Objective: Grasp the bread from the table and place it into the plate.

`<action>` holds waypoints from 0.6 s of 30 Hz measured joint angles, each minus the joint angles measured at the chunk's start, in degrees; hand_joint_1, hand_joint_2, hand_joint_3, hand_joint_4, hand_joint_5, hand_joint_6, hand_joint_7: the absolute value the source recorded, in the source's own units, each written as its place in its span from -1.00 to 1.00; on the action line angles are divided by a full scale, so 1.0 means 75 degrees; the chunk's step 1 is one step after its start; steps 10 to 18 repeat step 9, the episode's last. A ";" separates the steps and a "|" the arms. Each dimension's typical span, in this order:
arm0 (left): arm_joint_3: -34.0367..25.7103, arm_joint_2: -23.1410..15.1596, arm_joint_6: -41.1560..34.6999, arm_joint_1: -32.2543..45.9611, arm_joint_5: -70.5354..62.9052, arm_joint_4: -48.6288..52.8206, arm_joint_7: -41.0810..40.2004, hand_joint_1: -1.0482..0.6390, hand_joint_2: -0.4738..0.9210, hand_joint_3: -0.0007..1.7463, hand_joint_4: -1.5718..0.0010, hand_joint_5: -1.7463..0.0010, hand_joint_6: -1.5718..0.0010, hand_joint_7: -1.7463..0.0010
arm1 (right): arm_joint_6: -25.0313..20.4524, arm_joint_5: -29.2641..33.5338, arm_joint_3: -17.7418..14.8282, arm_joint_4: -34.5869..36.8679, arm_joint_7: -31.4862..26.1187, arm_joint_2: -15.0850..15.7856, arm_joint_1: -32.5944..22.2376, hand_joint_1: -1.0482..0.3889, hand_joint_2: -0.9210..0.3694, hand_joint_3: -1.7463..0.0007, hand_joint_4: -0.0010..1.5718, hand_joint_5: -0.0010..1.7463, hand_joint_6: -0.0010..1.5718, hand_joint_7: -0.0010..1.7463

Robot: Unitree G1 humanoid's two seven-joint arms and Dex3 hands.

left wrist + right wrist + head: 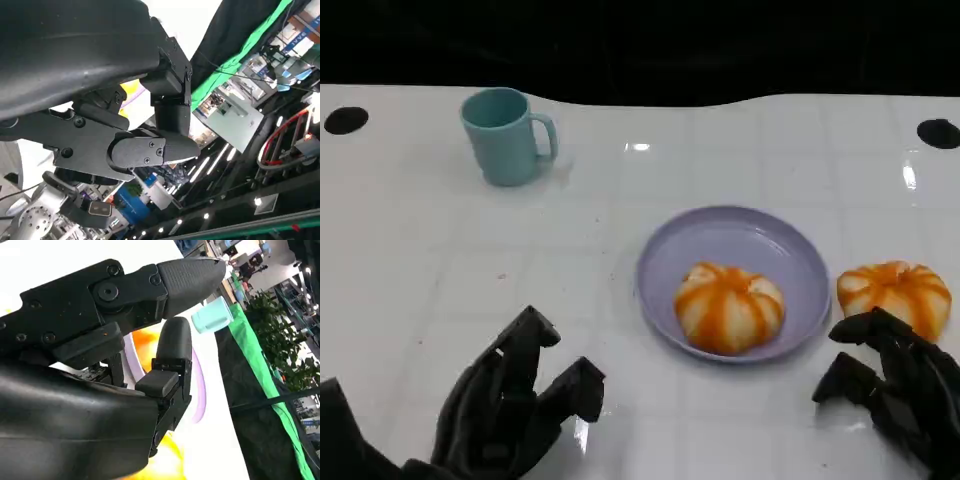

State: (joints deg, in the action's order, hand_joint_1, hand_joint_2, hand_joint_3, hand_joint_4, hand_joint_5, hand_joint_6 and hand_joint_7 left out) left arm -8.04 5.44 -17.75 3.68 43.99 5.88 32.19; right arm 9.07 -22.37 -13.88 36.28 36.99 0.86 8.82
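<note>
Two breads: one [730,307] sits in the plate [665,255], the other [895,293] on the worktop at its 3 o'clock. My right robot hand [892,385] hovers spread and empty, just touching it; a clumsy close could shove it away. My left robot hand [515,400] hangs loosely, empty.

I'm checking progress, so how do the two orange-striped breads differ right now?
The bread in the plate lies on the purple plate, clear of both hands. The bread on the table lies right of the plate, with the right hand at its near edge. Both are round, with orange stripes.
</note>
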 measured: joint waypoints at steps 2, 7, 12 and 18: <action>-0.0072 -0.0015 -0.0015 -0.0051 -0.0002 0.0009 -0.0001 -0.41 1.00 -0.65 -0.13 -1.00 0.13 -1.00 | 0.0031 0.0002 -0.0001 -0.0001 -0.0004 -0.0001 0.0000 -0.26 -1.00 0.77 -0.23 0.82 -0.24 0.40; -0.0102 -0.0033 -0.0040 -0.0078 -0.0086 0.0009 0.0000 -0.40 1.00 -0.64 -0.14 -1.00 0.13 -1.00 | 0.0056 0.0003 -0.0001 -0.0001 -0.0004 0.0000 -0.0003 -0.25 -1.00 0.74 -0.24 0.81 -0.26 0.39; -0.0105 -0.0033 -0.0044 -0.0078 -0.0100 0.0009 0.0005 -0.40 1.00 -0.63 -0.14 -1.00 0.13 -1.00 | 0.0052 0.0002 -0.0003 0.0007 0.0008 0.0000 -0.0004 -0.24 -1.00 0.73 -0.24 0.80 -0.26 0.38; -0.0105 -0.0033 -0.0044 -0.0078 -0.0100 0.0009 0.0005 -0.40 1.00 -0.63 -0.14 -1.00 0.13 -1.00 | 0.0052 0.0002 -0.0003 0.0007 0.0008 0.0000 -0.0004 -0.24 -1.00 0.73 -0.24 0.80 -0.26 0.38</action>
